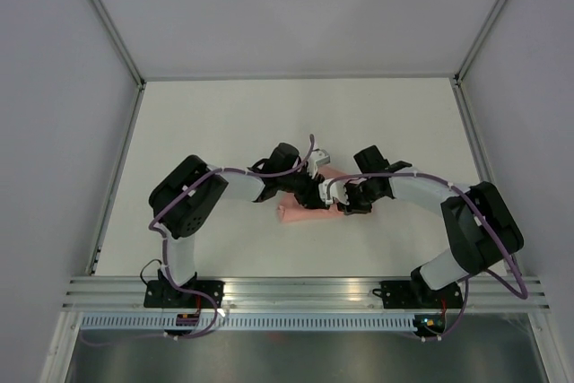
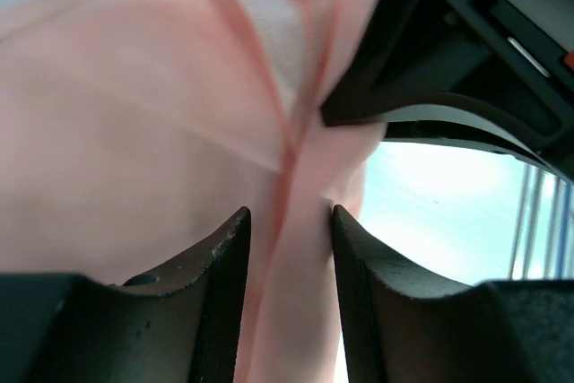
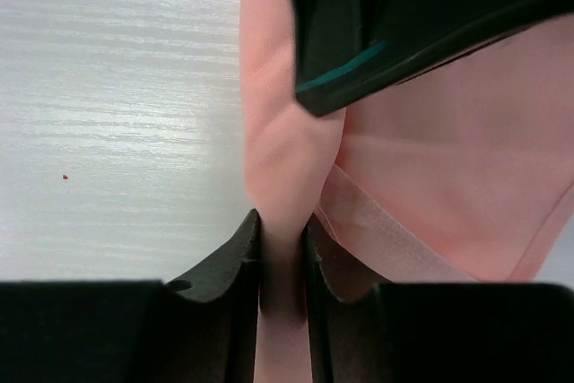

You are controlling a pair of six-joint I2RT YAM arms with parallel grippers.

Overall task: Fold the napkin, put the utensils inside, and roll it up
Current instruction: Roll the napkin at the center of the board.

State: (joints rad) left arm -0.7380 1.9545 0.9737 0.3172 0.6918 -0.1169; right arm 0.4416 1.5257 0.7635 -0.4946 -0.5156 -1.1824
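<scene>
Pale pink napkin (image 1: 292,213) bunched mid-table between both arms, rolling-up step apparently in hand: right gripper (image 3: 282,253) pinching a cloth ridge, left gripper (image 2: 287,239) part-spread astride a fold, grip indeterminate; next, probably keep rolling napkin up.

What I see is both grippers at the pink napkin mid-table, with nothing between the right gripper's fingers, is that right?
Not quite: the right gripper has a fold of the napkin pinched between its fingers, as the right wrist view shows. The rest holds.
</scene>
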